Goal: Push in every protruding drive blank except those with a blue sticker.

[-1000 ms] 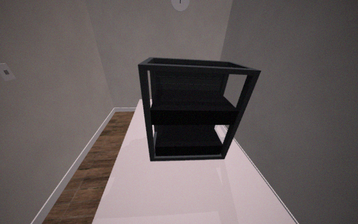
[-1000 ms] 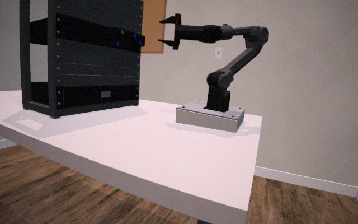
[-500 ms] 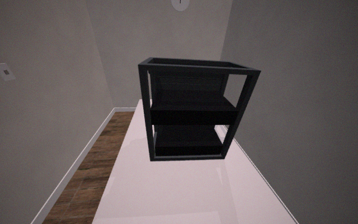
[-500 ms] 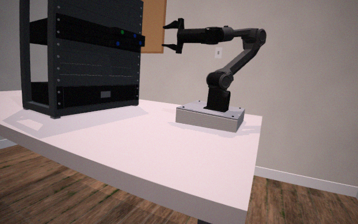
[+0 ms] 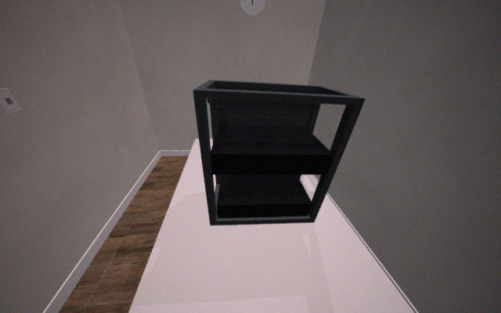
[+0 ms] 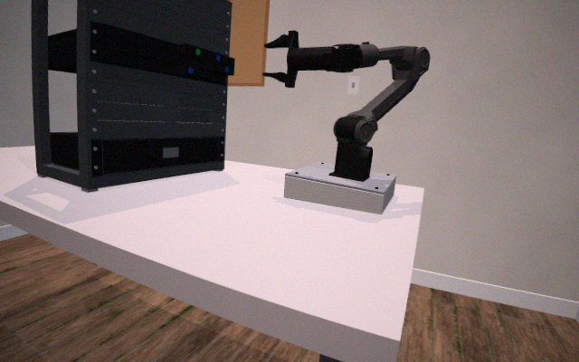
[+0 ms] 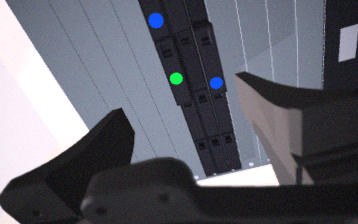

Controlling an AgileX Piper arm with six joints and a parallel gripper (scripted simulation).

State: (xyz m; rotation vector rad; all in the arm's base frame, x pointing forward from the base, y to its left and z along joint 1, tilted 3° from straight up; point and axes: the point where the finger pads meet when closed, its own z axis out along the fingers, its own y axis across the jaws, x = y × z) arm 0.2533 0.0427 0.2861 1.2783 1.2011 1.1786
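Observation:
The black rack (image 6: 131, 90) stands on the white table, its front facing the arm. The top view shows its open back (image 5: 270, 152). An upper bay (image 6: 163, 54) holds rows of dark drive blanks. One blank carries a green sticker (image 6: 197, 52) and others carry blue stickers (image 6: 218, 57). In the wrist view the green sticker (image 7: 176, 78) lies between two blue stickers (image 7: 156, 20) (image 7: 216, 83). I cannot tell for certain which blanks stick out. My gripper (image 6: 268, 60) is open and empty. It hovers level with the upper bay, a short way off the rack's front. Its fingers frame the blanks in the wrist view (image 7: 180, 95).
The arm's grey base block (image 6: 339, 186) sits near the table's right edge. A lower unit with a white label (image 6: 170, 152) fills the rack's bottom bay. An orange board (image 6: 246, 42) hangs on the wall behind.

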